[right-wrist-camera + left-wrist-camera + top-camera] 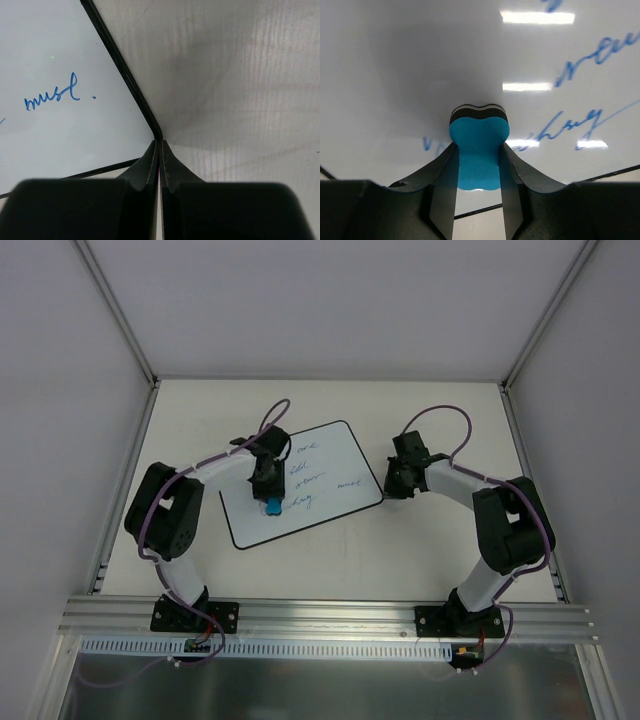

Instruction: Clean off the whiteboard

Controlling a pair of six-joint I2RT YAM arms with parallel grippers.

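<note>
My left gripper [478, 149] pinches a waisted blue foam eraser [479, 131], its dark felt seemingly touching the glossy whiteboard [395, 75] on the table [240, 75]. My right gripper [159, 146] is closed, empty, at the board's rounded black-rimmed corner.

The left arm [165, 520] bends out to the left of the whiteboard [250, 528] and reaches in over its middle, wrist pointing down. The left gripper [271, 498] clamps a blue eraser [479, 150] between its fingers (dark felt end toward the board). The right arm [510, 525] folds out to the whiteboard's right. The right gripper [160, 145] has its jaws pressed together, tips at the board's right corner.
</note>
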